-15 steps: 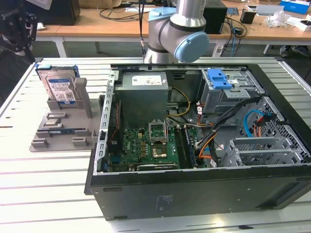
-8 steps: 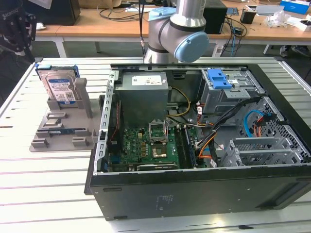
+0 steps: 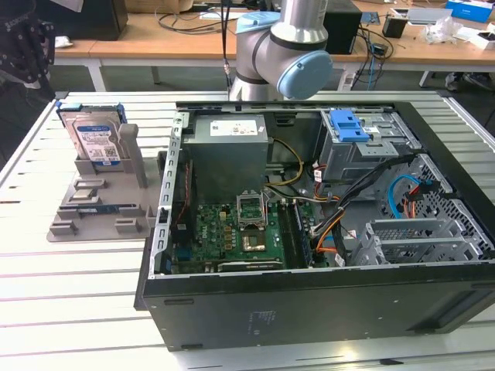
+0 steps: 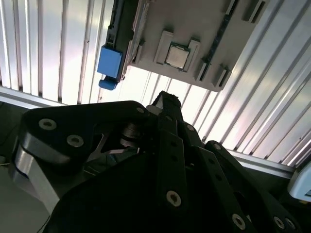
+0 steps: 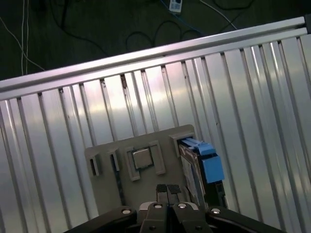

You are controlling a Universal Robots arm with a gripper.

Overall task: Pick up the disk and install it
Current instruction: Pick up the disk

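Ribbed aluminium slats (image 3: 46, 270) form the work surface. On them, toward the exterior view's left, the flat silver-metal disk with a white-and-blue label and blue plastic side rails (image 3: 93, 136) is stood on edge in a slot of a grey plastic holder block (image 3: 100, 209). It is judged to be kept upright so that its narrow sides are offered to a grasp from above. In the first wrist view the disk (image 5: 192, 171) is seen edge-on, and a square silver processor chip (image 5: 142, 158) is seated in a pocket of the same holder, near it. Just beside the holder, on the exterior view's right, a black computer case (image 3: 309, 301) is laid open on its side, so that its grey metal drive bay (image 3: 371, 158), topped by a blue plastic latch piece (image 3: 346, 124), is exposed upward. The disk has not been lifted or installed. The black gripper (image 5: 167, 188) is held above the holder and pointed down, its fingertips pressed together with nothing between them, apart from the disk. The grey arm with light-blue joint caps (image 3: 298, 46) is mounted behind the case.
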